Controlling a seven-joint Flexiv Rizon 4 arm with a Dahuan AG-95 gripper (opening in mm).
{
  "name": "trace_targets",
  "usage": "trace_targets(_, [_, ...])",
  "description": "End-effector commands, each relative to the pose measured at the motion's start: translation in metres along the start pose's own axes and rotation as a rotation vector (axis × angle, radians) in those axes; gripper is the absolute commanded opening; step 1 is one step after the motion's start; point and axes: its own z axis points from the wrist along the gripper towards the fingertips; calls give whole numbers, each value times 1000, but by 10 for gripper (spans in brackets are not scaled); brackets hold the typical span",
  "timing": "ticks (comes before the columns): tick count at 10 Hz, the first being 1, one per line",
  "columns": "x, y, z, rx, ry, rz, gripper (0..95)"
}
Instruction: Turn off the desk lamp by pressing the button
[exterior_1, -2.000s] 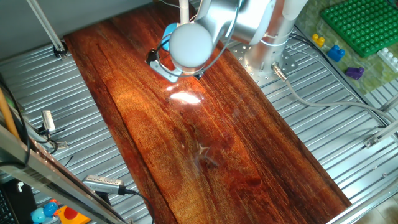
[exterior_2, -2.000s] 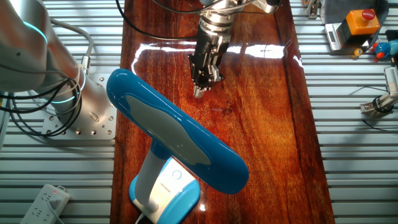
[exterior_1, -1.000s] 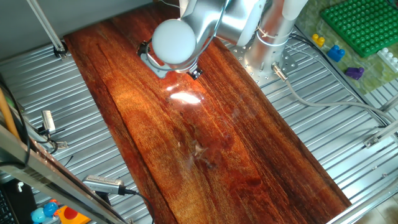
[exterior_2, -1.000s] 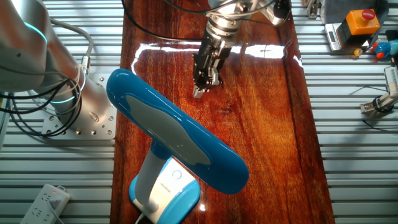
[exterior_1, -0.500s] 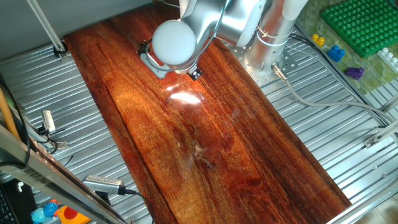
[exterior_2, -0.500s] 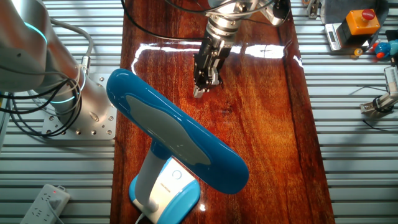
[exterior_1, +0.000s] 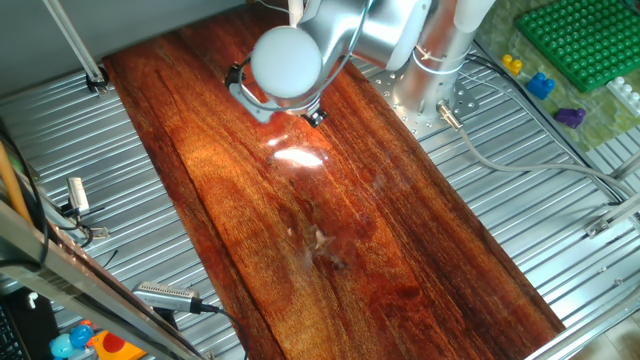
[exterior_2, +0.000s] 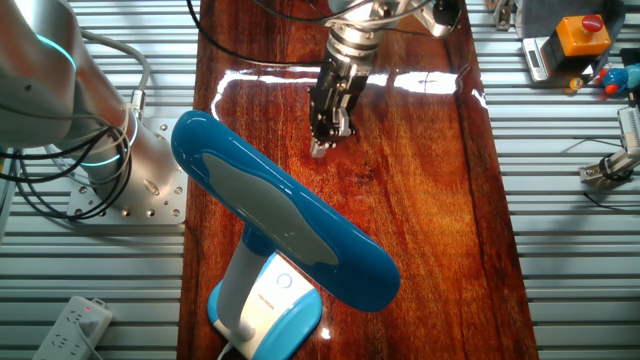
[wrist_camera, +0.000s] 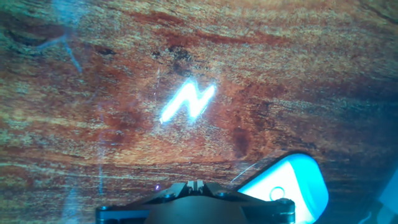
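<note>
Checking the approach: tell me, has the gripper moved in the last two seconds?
Yes, slightly. In the other fixed view the gripper has turned a touch in place, no farther from the desk lamp, which has not moved.

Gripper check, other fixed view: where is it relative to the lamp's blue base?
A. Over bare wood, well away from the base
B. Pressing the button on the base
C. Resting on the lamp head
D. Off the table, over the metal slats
A: the gripper hangs over the bare wooden tabletop, far from the lamp base and its button.
</note>
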Motion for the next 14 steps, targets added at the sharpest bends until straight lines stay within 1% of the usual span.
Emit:
trace_targets(1, [5, -15, 3, -5, -10, -14, 0])
trace_targets(3, [20, -54, 20, -21, -19, -57, 0])
trace_targets(5, [26, -79, 40, -8, -14, -82, 0])
trace_targets(6, [29, -86, 47, 0, -11, -88, 0])
trace_targets(7, [34, -96, 58, 17, -2, -106, 0])
trace_targets(8, [36, -100, 64, 60, 19, -120, 0])
trace_targets(9, [37, -102, 70, 96, 40, -137, 0])
trace_targets(10, [38, -105, 76, 122, 52, -150, 0])
trace_targets(11, [38, -107, 84, 138, 62, -158, 0])
trace_targets(12, [38, -108, 89, 166, 72, -165, 0])
trace_targets(13, [37, -108, 92, 187, 80, -164, 0])
trace_targets(14, [36, -109, 94, 199, 84, -161, 0])
